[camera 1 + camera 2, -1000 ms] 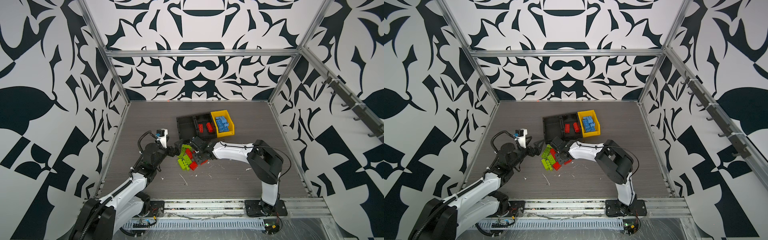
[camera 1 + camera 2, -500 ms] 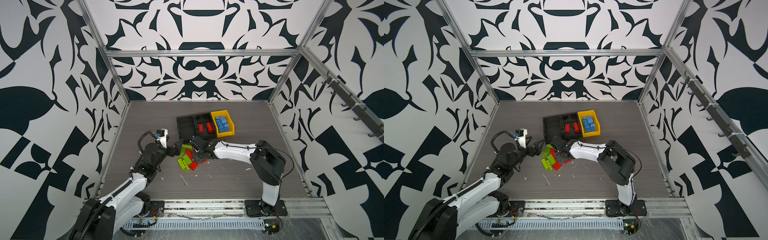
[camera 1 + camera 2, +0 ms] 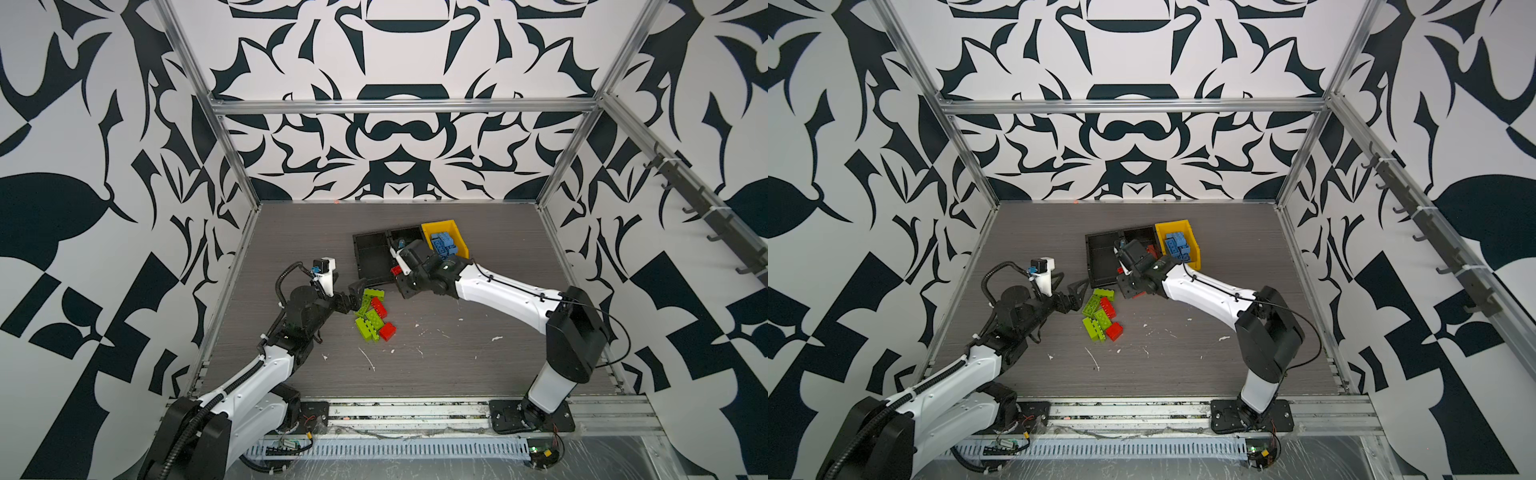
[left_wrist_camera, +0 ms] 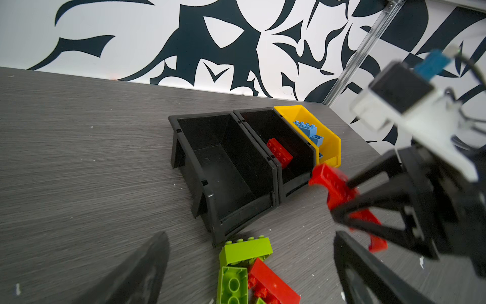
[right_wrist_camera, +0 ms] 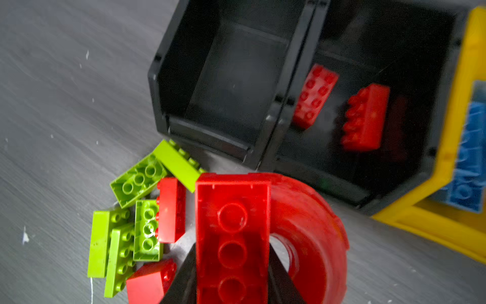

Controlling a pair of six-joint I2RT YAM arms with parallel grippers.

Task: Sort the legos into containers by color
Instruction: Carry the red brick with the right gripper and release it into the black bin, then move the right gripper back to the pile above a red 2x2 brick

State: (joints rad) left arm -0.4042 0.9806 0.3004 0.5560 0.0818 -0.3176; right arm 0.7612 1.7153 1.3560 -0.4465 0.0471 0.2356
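Red arch in hand, sorting partway done.
Right pincer (image 3: pixel 395 271) clamped the red arch (image 5: pixel 263 231) near the black bin (image 4: pixel 263 123) of red bricks (image 4: pixel 278 152) at twelve o'clock; left pincer (image 3: pixel 354 297) gaped empty. Blue bricks (image 4: pixel 306 129) filled the yellow bin (image 4: pixel 334 147); the green-and-red pile (image 3: pixel 370 320) at seven o'clock waited unsorted, the other black bin (image 4: pixel 200 147) bare.

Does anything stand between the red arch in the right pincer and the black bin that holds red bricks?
Nothing visible. The right pincer holds the red arch just before the middle black bin; only its front lip lies between.
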